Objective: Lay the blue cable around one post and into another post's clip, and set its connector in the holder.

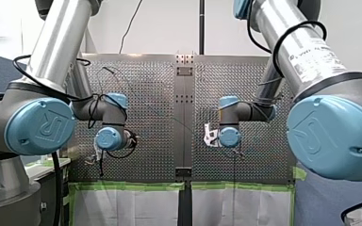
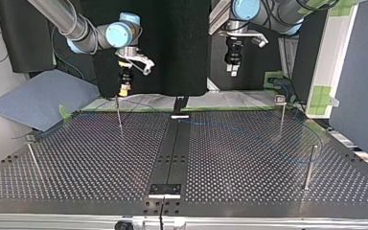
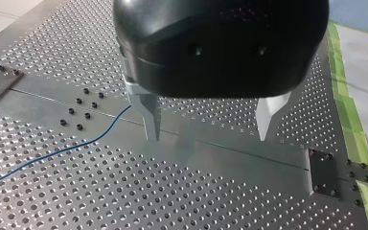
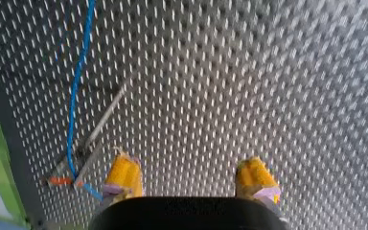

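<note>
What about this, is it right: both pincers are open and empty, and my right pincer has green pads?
Only the colour is wrong: my right pincer has yellow pads, as the right wrist view shows. Both it and my left pincer are open and empty.

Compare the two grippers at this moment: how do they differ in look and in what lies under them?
My left gripper has bare metal fingers; my right gripper has yellow pads. In the wrist views, the left hangs over the table's plain centre strip, the right over perforated plate beside a post. Both are open, empty, with the blue cable off to one side.
</note>
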Robot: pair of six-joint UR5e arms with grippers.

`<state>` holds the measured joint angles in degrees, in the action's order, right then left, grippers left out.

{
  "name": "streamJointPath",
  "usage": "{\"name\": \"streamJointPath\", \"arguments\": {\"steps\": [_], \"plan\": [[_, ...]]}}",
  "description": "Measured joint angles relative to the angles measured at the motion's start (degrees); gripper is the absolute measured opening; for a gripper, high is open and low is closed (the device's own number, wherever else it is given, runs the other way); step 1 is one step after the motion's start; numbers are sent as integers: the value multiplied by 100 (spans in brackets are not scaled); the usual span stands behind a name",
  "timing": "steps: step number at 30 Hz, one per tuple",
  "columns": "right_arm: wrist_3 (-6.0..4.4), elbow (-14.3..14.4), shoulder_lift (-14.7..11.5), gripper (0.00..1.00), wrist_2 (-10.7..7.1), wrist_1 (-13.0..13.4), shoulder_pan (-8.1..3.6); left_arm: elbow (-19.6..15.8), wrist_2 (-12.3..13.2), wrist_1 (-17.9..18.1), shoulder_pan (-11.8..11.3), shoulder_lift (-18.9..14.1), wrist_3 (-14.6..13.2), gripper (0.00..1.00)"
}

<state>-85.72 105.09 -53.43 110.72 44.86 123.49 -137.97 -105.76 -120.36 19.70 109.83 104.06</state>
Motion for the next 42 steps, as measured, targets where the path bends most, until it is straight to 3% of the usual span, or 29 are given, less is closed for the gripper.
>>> {"name": "streamJointPath", "arguments": {"steps": [3,6,14,17,27,32,42], "plan": [[-17,1,5,100,-60,-9,162,0,-5,-6,0,1,0,100],[-70,6,7,100,-11,-62,342,-1,-36,-17,-4,-1,3,100],[-379,51,11,100,337,-360,750,-1,-251,-80,-40,-2,-7,100],[-424,115,13,100,476,-453,891,-1,-230,-86,-54,-1,-14,100],[-419,389,25,100,931,-230,1401,-1,-123,-63,-60,2,-17,100],[-423,401,28,100,951,-158,1665,-1,-117,-77,-60,4,-17,100],[-430,403,37,100,822,115,2152,-2,-108,-99,-60,4,-17,100]]}}
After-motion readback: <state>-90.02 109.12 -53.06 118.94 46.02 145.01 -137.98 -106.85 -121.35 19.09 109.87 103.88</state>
